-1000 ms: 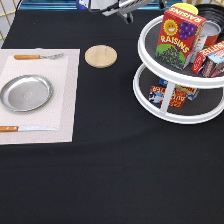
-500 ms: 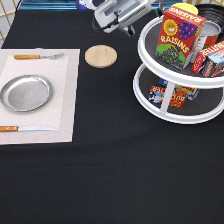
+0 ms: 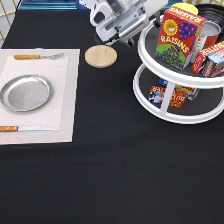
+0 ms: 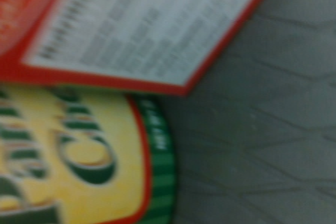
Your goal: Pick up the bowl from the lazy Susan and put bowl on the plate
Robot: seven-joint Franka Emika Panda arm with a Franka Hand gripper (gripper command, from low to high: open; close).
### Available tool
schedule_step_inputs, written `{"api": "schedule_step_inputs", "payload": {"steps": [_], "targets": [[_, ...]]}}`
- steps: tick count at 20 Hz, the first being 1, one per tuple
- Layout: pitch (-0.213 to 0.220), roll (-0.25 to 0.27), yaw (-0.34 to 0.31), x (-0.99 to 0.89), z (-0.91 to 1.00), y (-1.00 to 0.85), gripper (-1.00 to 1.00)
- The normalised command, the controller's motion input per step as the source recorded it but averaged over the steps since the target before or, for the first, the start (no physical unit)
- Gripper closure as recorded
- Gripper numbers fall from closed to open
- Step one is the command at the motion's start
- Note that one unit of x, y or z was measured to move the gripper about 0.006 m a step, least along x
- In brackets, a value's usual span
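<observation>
The lazy Susan (image 3: 176, 114) stands at the exterior view's right, white with two dark grey tiers. Its top tier holds a red raisin box (image 3: 179, 36), smaller cartons and a yellow-topped can. A dark glossy rim at the exterior view's top right, behind the box, looks like the bowl (image 3: 212, 7); most of it is hidden. My gripper (image 3: 142, 25) is at the exterior view's top, beside the left rim of the top tier. The silver plate (image 3: 25, 93) lies empty on a pale placemat at the left. The wrist view shows the grey tier surface (image 4: 270, 135), a red carton and a can's yellow and green label.
A round wooden coaster (image 3: 100, 55) lies just below my gripper. A fork (image 3: 37, 56) and a knife (image 3: 27, 128) lie on the placemat (image 3: 67, 100) above and below the plate. Cartons (image 3: 167, 95) stand on the lower tier. A black cloth covers the table.
My hand has come down and toward the exterior view's bottom, now larger in view and beside the top tier's rim. Nothing on the table has moved.
</observation>
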Motion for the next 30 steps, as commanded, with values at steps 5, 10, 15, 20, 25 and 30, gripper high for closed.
{"api": "schedule_step_inputs", "payload": {"steps": [5,10,15,20,25,30], "targets": [[-0.003,0.023,0.029,0.18,-0.15,0.0,-1.0],[-0.002,0.031,0.033,0.29,-0.19,0.0,-1.0],[-0.021,0.008,0.022,0.51,-0.07,0.0,-1.0],[-0.082,0.0,0.001,0.74,0.0,-0.01,-1.0],[-0.074,0.0,0.036,0.82,-0.01,-0.01,-1.0],[-0.01,0.0,0.059,0.88,-0.05,0.01,-1.0]]}}
